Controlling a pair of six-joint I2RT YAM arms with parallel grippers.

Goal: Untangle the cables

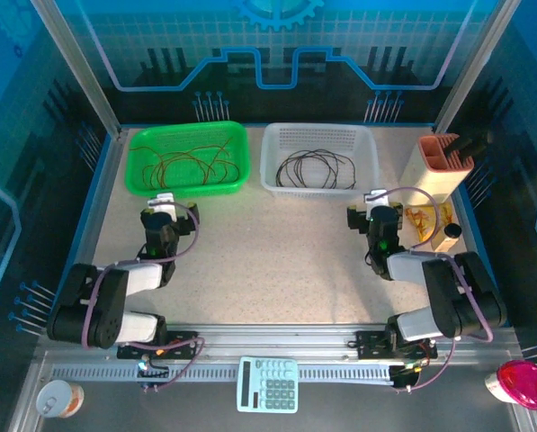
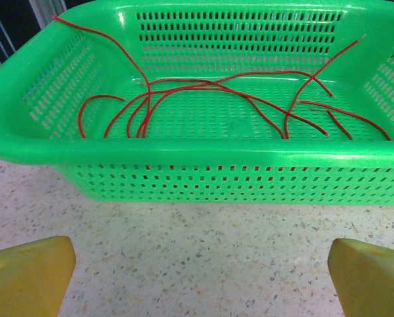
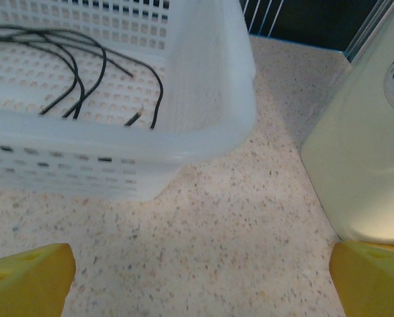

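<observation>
Several thin red cables (image 1: 189,164) (image 2: 210,99) lie looped in the green basket (image 1: 138,184) (image 2: 183,178) at the back left. Black cables (image 1: 316,168) (image 3: 78,72) lie coiled in the white basket (image 1: 362,144) (image 3: 203,99) beside it. My left gripper (image 1: 164,202) (image 2: 200,277) hovers open over bare table just in front of the green basket, nothing between its yellow fingers (image 2: 25,274). My right gripper (image 1: 369,200) (image 3: 200,281) is open too, near the white basket's front right corner, holding nothing.
A tall cream container (image 1: 434,175) (image 3: 365,152) with an orange holder on top stands right of the white basket, close to my right gripper. A calculator (image 1: 268,384), a can (image 1: 59,398) and a pink object (image 1: 523,382) sit on the near rail, behind the arm bases.
</observation>
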